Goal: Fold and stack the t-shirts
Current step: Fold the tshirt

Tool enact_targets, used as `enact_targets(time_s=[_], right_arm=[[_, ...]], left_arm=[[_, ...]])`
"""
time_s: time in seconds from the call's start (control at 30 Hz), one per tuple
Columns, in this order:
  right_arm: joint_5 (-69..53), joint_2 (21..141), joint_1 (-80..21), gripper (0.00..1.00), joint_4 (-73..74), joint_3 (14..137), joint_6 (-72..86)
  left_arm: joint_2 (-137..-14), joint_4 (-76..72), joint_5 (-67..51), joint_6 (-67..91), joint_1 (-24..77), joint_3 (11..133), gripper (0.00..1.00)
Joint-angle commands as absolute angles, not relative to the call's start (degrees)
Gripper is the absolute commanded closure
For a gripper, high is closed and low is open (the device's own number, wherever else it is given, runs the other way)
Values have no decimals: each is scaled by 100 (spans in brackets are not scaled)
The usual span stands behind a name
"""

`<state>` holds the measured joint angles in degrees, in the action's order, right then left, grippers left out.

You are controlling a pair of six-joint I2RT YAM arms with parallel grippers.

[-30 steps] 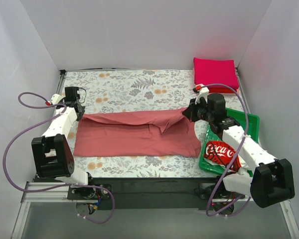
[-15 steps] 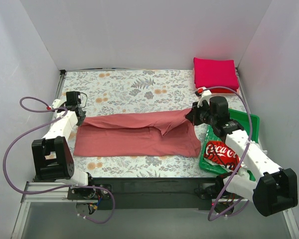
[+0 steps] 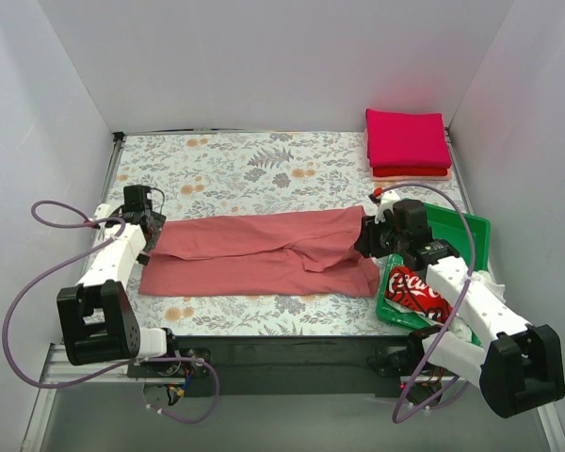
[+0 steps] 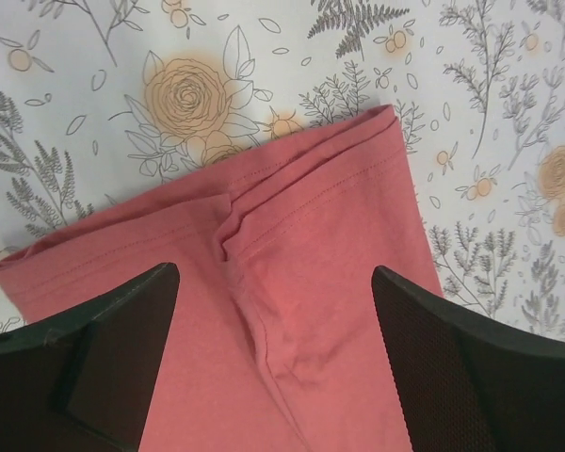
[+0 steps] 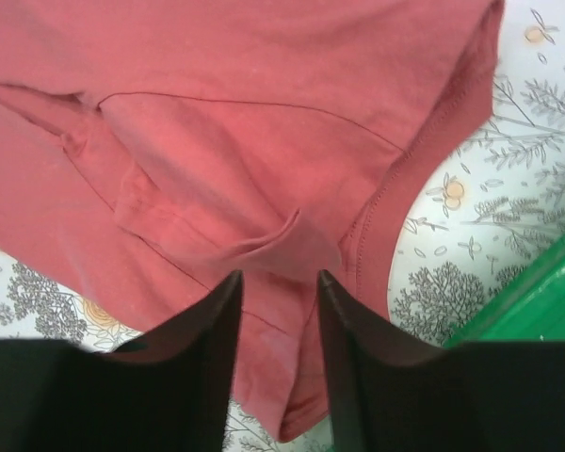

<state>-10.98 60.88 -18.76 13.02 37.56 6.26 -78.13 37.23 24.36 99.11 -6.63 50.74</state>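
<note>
A dusty salmon-red t-shirt lies folded lengthwise across the floral table, with a crease ridge near its middle. My left gripper hovers over its left end. In the left wrist view that gripper is open wide, and the t-shirt lies loose under it. My right gripper is over the t-shirt's right end by the collar. In the right wrist view it is open, and a raised fold of the t-shirt lies just ahead of its tips. A red t-shirt with white Coca-Cola lettering lies crumpled in the tray.
The green plastic tray stands at the right, close to my right arm; its corner shows in the right wrist view. A stack of folded t-shirts, magenta on red, sits at the back right corner. White walls enclose three sides.
Both grippers came toward the near edge and down with the t-shirt's far edge, then opened and let it go. The t-shirt now lies flatter.
</note>
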Motion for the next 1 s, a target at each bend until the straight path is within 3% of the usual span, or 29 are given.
enact_targets(time_s=[0.0,0.03,0.3,0.33,0.5,0.67,0.8,0.97], right_arm=[[-485,5723,-1854,50,1616,3779,633],[-431,5669,-1846,41,1643,3779,659],[-869,5405,-1854,13,1617,3884,729],[-966,5431,-1854,4,1548,3902,790],[-2384,6034,-1863,2,611,3964,1219],[-2953,6784,-2073,2,53,4113,1520],[-2243,7653,-2618,2,166,4394,1529],[-1470,7910,-2716,2,553,4282,1880]], left_arm=[[-7243,4209,2760,10327,-677,5211,17],[-7094,4236,2725,10345,-677,5273,17],[-6671,3737,1532,10082,-668,5239,15],[-6653,3587,1347,10020,-677,5195,15],[-6714,2132,47,9563,-476,4635,14],[-7249,1513,-395,9414,-396,4386,14],[-7970,1512,-361,9273,-387,4395,13],[-8244,1967,436,9255,-387,4333,12]])
